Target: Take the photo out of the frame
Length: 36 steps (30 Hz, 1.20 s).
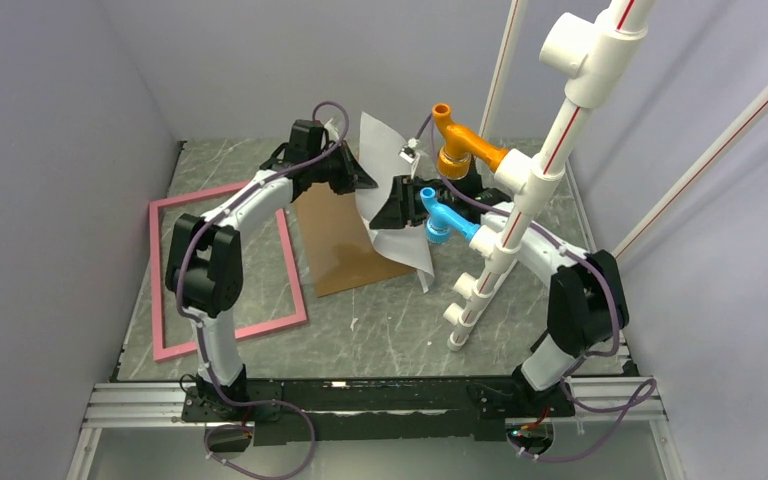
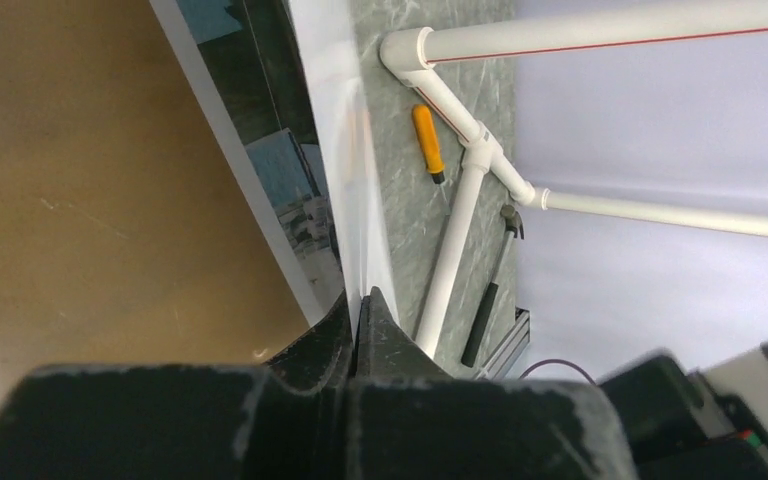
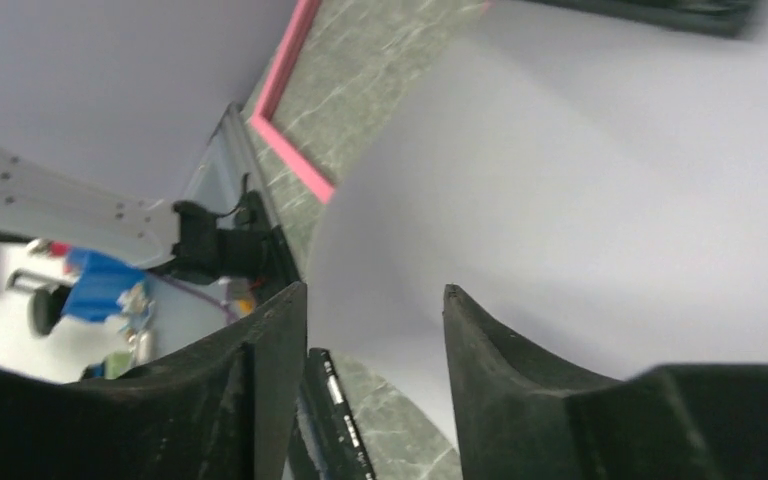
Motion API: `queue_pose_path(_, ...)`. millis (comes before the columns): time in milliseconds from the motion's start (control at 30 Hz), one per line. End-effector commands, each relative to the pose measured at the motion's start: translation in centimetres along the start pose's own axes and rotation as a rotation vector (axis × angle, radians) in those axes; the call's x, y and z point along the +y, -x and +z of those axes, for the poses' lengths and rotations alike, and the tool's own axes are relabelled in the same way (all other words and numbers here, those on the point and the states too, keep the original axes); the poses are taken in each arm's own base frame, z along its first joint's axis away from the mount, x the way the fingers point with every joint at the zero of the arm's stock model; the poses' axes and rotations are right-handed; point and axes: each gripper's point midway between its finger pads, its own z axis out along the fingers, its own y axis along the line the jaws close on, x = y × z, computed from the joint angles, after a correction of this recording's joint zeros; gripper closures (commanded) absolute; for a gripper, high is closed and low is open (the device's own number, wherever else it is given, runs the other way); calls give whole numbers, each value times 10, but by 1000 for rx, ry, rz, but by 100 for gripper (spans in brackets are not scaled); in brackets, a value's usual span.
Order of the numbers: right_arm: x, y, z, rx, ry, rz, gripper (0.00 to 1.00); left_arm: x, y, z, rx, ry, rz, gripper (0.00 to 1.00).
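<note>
The photo (image 1: 392, 190) stands upright and curved at mid-table, its white back toward the top camera. My left gripper (image 1: 363, 181) is shut on its left edge. In the left wrist view the jaws (image 2: 360, 300) pinch the sheet's edge, with the printed side (image 2: 285, 170) to the left. My right gripper (image 1: 392, 207) is open right against the photo. In the right wrist view the white back (image 3: 580, 180) fills the space beyond the open jaws (image 3: 375, 300). The pink frame (image 1: 154, 280) lies flat at the left, with no photo in it, and also shows in the right wrist view (image 3: 285, 110).
A brown backing board (image 1: 335, 245) lies flat between the frame and the photo. A white PVC pipe stand (image 1: 520, 205) with orange (image 1: 460, 145) and blue (image 1: 445, 222) fittings rises at the right. An orange screwdriver (image 2: 426, 143) and a hammer (image 2: 490, 290) lie by the pipes.
</note>
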Motion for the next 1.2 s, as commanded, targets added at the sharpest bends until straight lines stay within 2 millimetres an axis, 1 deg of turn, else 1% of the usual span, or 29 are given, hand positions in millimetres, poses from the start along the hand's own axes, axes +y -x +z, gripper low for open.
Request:
queue_pose_path(0,-13,31,-38,-150,-206,-34,42,-23,27,-49,-127,-34,94,100)
queue_pose_path(67,-26,40,-59,-206,-284,-11,37,-7,30,-64,-160,-14,80,100)
queue_pose_path(100,-30,41,-67,-224,-308,-5,36,5,29,-69,-161,5,63,100)
queue_pose_path(167,-40,42,-81,-252,-352,8,34,25,24,-75,-145,17,32,100)
queue_pose_path(233,-47,39,-89,-264,-380,14,32,48,13,-74,-114,27,4,100)
queue_pose_path(333,-58,30,-95,-261,-410,34,31,77,0,-69,-61,61,-31,100)
queue_pose_path(433,-64,22,-98,-264,-426,46,30,99,-8,-60,-55,87,-68,100)
queue_pose_path(600,-70,8,-102,-260,-450,56,30,131,-13,-51,-83,167,-106,100)
queue_pose_path(700,-75,-2,-105,-247,-485,60,30,146,-15,-48,-89,212,-119,100)
queue_pose_path(800,-83,-10,-112,-247,-546,71,30,157,-17,-44,-105,236,-145,100)
queue_pose_path(900,-85,-15,-114,-258,-563,89,29,171,-20,-45,-141,281,-173,100)
queue_pose_path(1000,-87,-19,-117,-263,-584,98,29,174,-17,-45,-179,288,-186,100)
queue_pose_path(1133,-86,-21,-122,-264,-603,97,29,176,-18,-45,-187,290,-202,100)
queue_pose_path(1167,-85,-22,-122,-262,-605,100,29,177,-18,-44,-175,295,-202,96)
